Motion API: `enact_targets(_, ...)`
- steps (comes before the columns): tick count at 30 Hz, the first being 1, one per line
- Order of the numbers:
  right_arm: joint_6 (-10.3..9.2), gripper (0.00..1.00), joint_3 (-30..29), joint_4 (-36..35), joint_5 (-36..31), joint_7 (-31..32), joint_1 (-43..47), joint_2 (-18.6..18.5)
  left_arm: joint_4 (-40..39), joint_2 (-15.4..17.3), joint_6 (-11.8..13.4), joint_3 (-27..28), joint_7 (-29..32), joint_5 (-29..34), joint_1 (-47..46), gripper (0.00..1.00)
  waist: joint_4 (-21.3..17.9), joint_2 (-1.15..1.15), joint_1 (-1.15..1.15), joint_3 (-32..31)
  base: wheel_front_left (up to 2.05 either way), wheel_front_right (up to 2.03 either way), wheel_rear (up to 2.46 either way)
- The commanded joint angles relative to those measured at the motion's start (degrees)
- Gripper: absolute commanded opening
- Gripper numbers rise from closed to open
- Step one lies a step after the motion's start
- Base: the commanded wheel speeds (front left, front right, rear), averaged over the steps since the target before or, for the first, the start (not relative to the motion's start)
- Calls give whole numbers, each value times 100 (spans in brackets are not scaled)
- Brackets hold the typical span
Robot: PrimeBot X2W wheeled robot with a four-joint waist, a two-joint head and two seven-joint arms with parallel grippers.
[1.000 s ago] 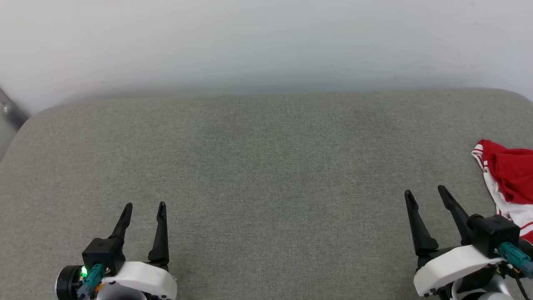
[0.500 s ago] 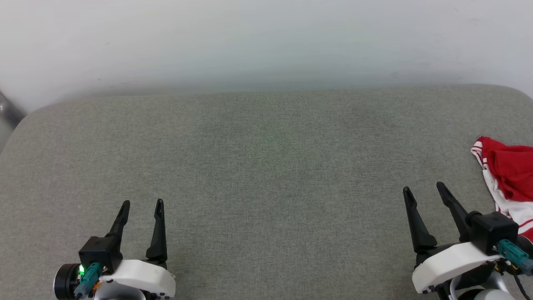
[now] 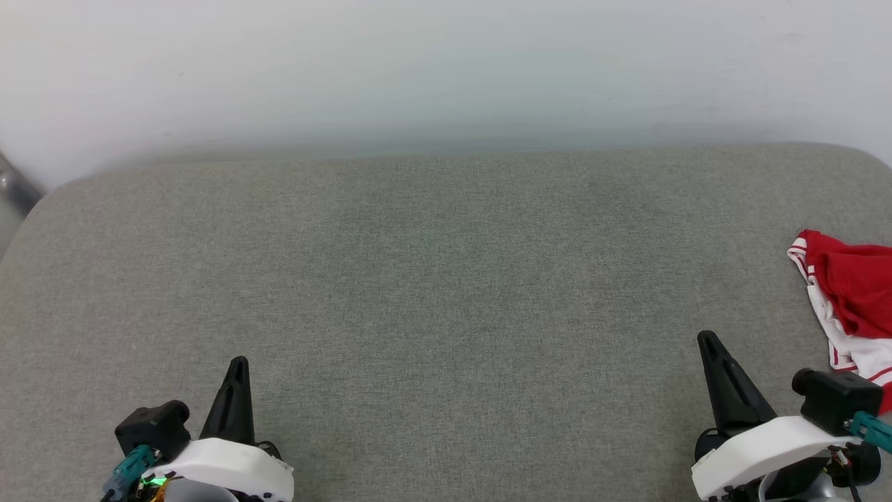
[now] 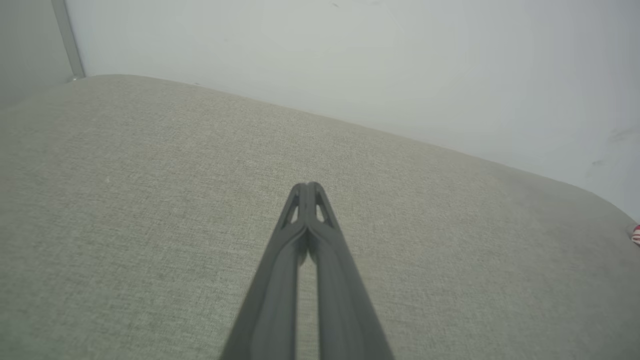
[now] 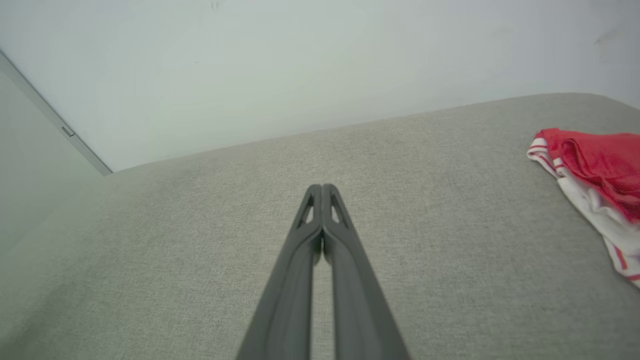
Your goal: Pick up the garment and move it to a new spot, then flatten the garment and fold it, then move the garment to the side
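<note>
The garment (image 3: 854, 293), bright red with white parts and red-striped trim, lies bunched at the far right edge of the grey cushioned surface; the picture's edge cuts it off. It also shows at the right in the right wrist view (image 5: 597, 170). A tiny bit of the garment (image 4: 636, 234) peeks in at the right of the left wrist view. My right gripper (image 3: 709, 340) is shut and empty, to the left of the garment and apart from it; the right gripper (image 5: 322, 188) has its tips pressed together. At the lower left, my left gripper (image 3: 238, 362) is shut and holds nothing; the left gripper (image 4: 306, 186) shows closed fingers.
The grey fabric surface (image 3: 446, 279) spreads wide between the two grippers, with rounded far corners. A pale wall (image 3: 446, 70) rises behind it. A grey metal strip (image 3: 12, 183) stands at the far left corner.
Both grippers have shut; a second ago their fingers stood apart. Each also sits a little lower in the head view. The garment has not moved.
</note>
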Motion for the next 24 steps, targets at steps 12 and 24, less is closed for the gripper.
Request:
enact_targets(12, -1, 0, -87, 150, 1451, 84, -248, -51, -44, -114, -189, 267, 318, -1193, -201, 0, 7, 0, 0, -27, 0, 0, 0)
enact_targets(24, -1, 0, -147, 308, 2454, 151, -328, -59, -15, -221, -312, 429, 559, -2040, -255, 0, 14, 0, 0, -51, 0, 0, 0)
